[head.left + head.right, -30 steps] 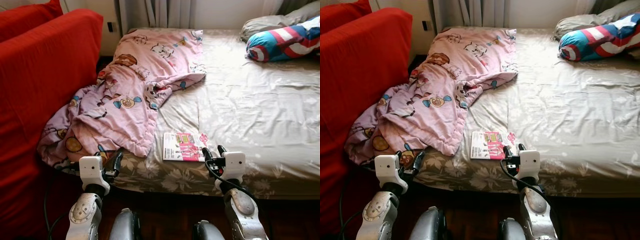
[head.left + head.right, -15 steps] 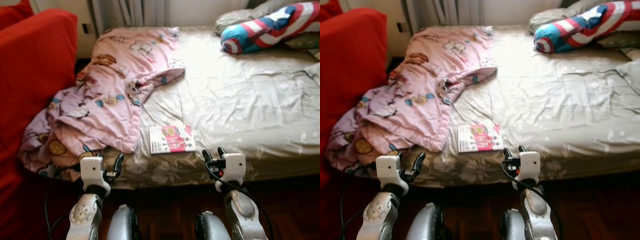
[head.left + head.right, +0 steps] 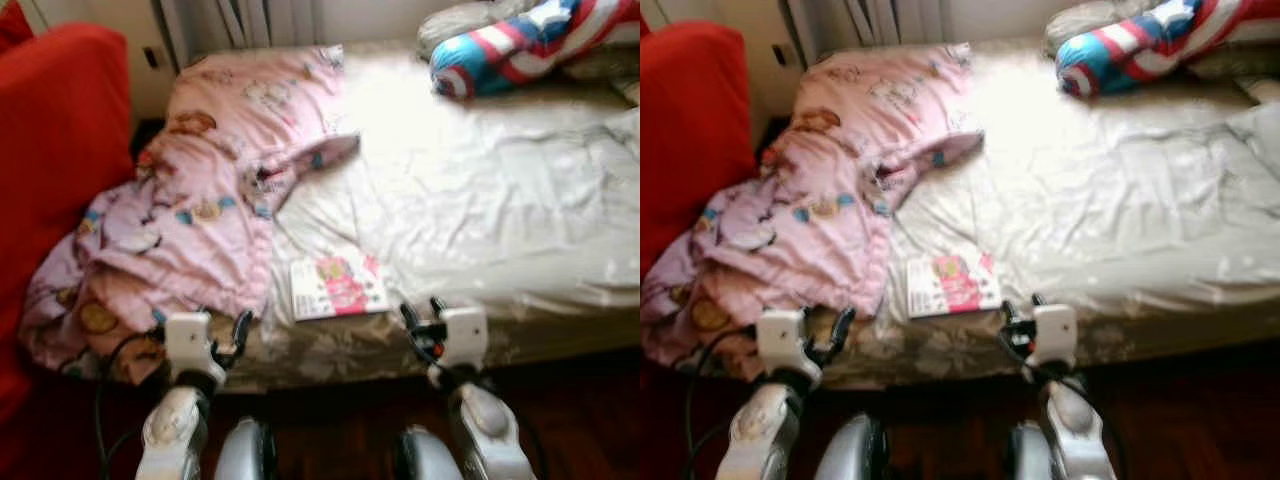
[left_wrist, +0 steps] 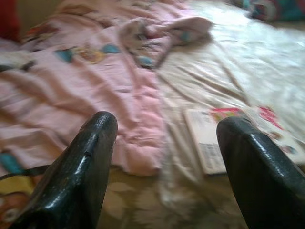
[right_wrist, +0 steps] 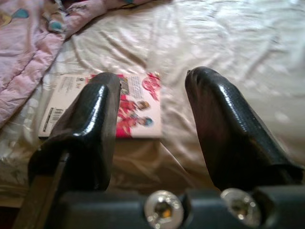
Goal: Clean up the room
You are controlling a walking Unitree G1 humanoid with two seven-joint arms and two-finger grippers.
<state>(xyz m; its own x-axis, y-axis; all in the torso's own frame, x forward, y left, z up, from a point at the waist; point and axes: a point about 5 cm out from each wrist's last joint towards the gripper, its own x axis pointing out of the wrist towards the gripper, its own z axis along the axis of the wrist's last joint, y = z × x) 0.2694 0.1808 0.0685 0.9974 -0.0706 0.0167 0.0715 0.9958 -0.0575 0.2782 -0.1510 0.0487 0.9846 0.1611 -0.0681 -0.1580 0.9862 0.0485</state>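
Bed: a wide bed [image 3: 480,200] with a pale, creased, shiny sheet lies straight ahead of both tools; its near edge shows a floral pattern.
Blanket: a pink cartoon-print blanket [image 3: 200,200] is crumpled over the bed's side ahead of the left tool, spilling over the near edge.
Book: a thin pink and white book [image 3: 335,287] lies flat on the sheet near the bed's edge, just ahead of the right tool and beside the blanket's hem.
Pillow: a red, white and blue striped pillow [image 3: 520,45] rests at the far end of the bed, well beyond the right tool.
Sofa: a red sofa [image 3: 55,150] stands beyond the left tool's outer side, next to the bed.
Floor: dark wooden floor [image 3: 330,420] lies under both arms.
Left tool: the left tool [image 4: 164,157] hovers short of the bed edge, fingers spread apart, holding nothing.
Right tool: the right tool [image 5: 152,119] hovers facing the book, fingers spread apart, holding nothing.
Sharpness: the head views are blurred.
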